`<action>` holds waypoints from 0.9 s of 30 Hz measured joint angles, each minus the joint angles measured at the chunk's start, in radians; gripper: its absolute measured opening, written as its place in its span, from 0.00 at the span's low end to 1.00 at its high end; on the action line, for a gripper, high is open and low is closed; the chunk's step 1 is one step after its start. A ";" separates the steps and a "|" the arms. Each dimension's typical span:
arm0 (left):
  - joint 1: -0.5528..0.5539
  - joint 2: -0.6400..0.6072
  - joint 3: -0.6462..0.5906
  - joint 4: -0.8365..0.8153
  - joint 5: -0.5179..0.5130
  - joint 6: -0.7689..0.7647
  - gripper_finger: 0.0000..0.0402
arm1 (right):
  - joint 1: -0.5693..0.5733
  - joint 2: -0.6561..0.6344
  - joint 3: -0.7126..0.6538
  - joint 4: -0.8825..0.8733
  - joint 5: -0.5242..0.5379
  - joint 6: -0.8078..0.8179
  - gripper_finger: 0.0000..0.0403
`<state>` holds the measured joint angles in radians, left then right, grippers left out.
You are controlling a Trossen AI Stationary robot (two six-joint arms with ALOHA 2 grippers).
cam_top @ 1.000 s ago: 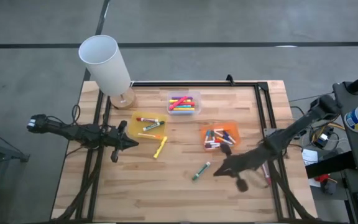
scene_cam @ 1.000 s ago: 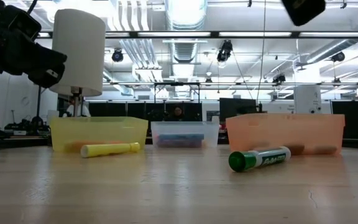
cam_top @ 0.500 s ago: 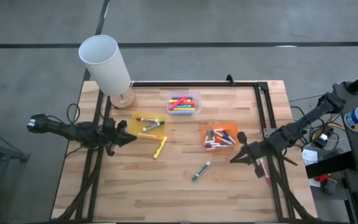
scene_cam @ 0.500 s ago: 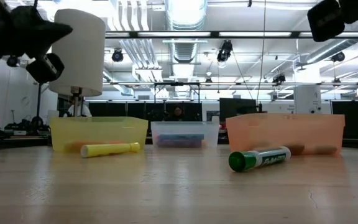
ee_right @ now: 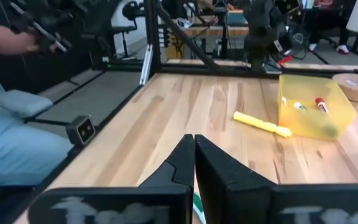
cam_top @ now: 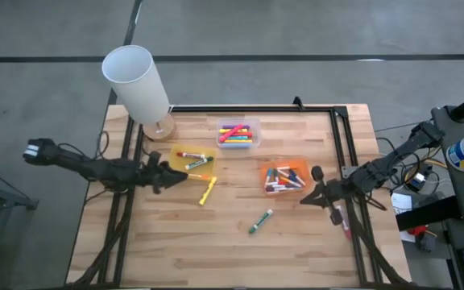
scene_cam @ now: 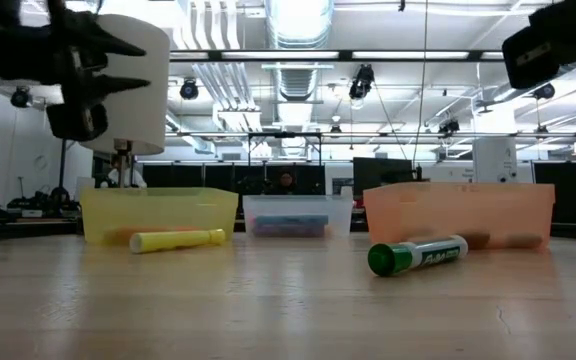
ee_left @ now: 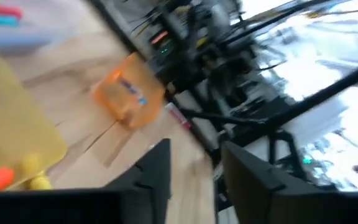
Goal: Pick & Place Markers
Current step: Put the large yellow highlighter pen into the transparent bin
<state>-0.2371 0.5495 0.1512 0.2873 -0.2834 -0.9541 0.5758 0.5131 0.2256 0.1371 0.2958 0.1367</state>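
On the pale wooden counter (cam_top: 216, 242), a green capped marker (cam_top: 260, 220) with unreadable label lies at six o'clock. Left hand (cam_top: 170, 176), fingers apart, empty, nine o'clock; right hand (cam_top: 306, 199) closed, empty, three o'clock.

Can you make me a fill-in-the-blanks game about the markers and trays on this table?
1. The loose yellow marker lies just outside the ___ tray.
2. The marker lying alone in the middle of the table is ___.
3. The right gripper has its fingers ___.

Missing words: yellow; green; shut
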 joint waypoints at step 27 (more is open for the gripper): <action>-0.085 1.188 1.003 -1.020 0.050 -0.232 0.49 | 0.000 0.007 -0.077 -0.008 -0.004 0.001 0.02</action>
<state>-0.3218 1.7378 1.1545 -0.7322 -0.2333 -1.1862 0.5755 0.5198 0.1486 0.1295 0.2916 0.1379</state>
